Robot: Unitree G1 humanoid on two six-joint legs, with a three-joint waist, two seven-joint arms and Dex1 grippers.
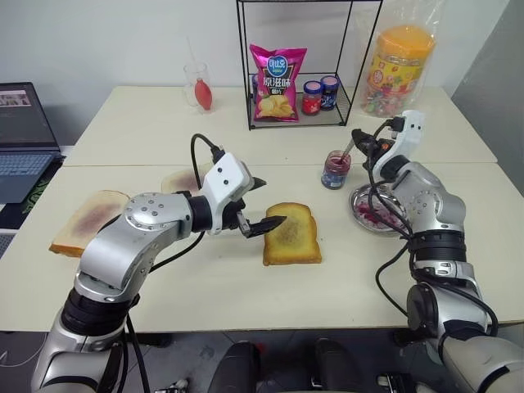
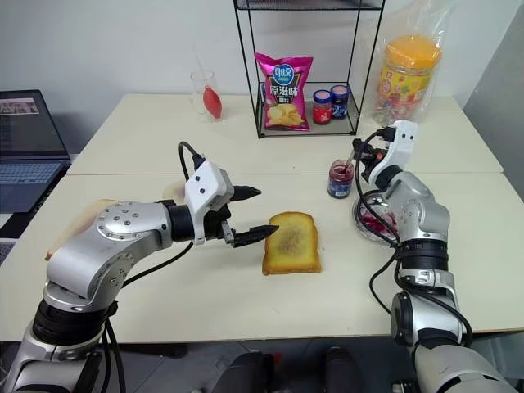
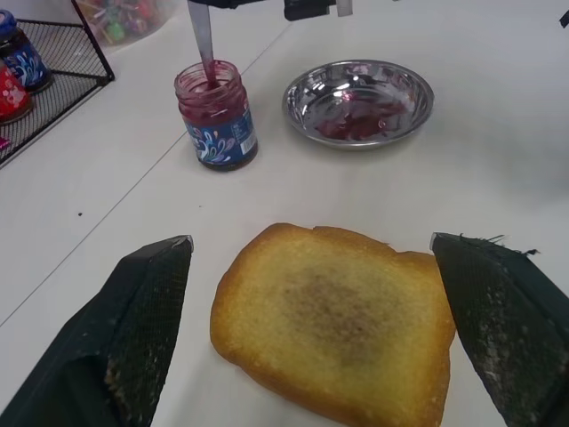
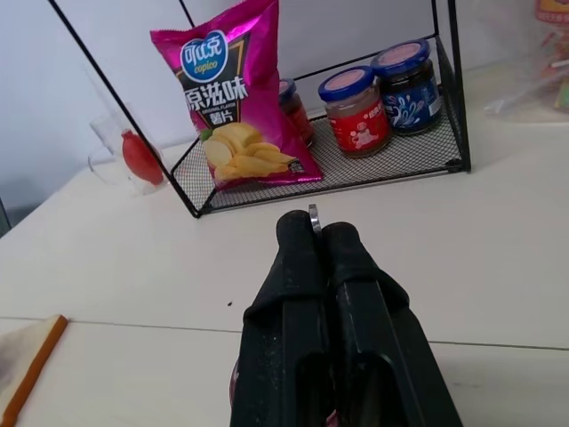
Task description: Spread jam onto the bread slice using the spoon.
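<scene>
The bread slice point(image 1: 291, 234), thick, golden and browner in the centre, lies flat on the table in front of me. My left gripper point(image 1: 272, 201) hovers open at its left edge, and its fingers point(image 3: 147, 311) straddle the slice in the left wrist view without touching it. The jam point(image 3: 209, 93) fills a small clear jar point(image 1: 336, 169) behind and to the right of the bread. The spoon point(image 3: 201, 31) stands tilted with its bowl down in the jam. My right gripper point(image 1: 364, 146) is shut on the spoon's handle above the jar; the handle's tip point(image 4: 314, 213) shows between its fingers.
A silver dish point(image 1: 372, 209) smeared with jam sits right of the jar. A wire rack point(image 1: 299, 119) at the back holds a chips bag point(image 1: 277, 82) and three small jars point(image 1: 319, 96). A candy tub point(image 1: 399, 70) stands back right. Smeared pale slices point(image 1: 86, 219) lie left. A laptop point(image 1: 20, 139) sits far left.
</scene>
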